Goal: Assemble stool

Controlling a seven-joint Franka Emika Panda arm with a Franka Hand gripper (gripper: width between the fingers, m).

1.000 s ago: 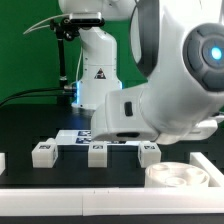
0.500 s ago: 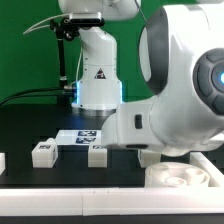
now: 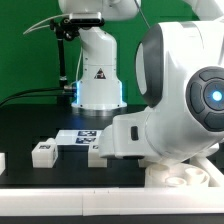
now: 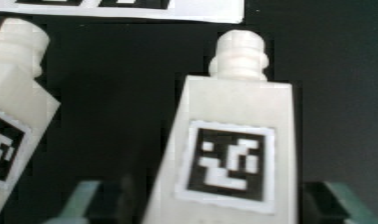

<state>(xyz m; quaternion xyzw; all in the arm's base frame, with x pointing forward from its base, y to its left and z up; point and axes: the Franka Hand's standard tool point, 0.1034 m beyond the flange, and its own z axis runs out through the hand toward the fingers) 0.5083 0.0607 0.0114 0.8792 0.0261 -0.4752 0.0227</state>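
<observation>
The arm has swung down since a second ago. Its white bulk now fills the right half of the exterior frame, hiding the third leg of the row and overlapping the middle leg. The black table sits before a green backdrop, with a white bar along the lower edge and the round seat at lower right. The marker board lies mid-frame, and the left leg is uncovered. In the wrist view a leg lies flat, tag up. Its long axis runs from the gripper toward the marker board, peg end pointing at it. The jaws stand apart, one finger on either side, with dark gaps showing.
</observation>
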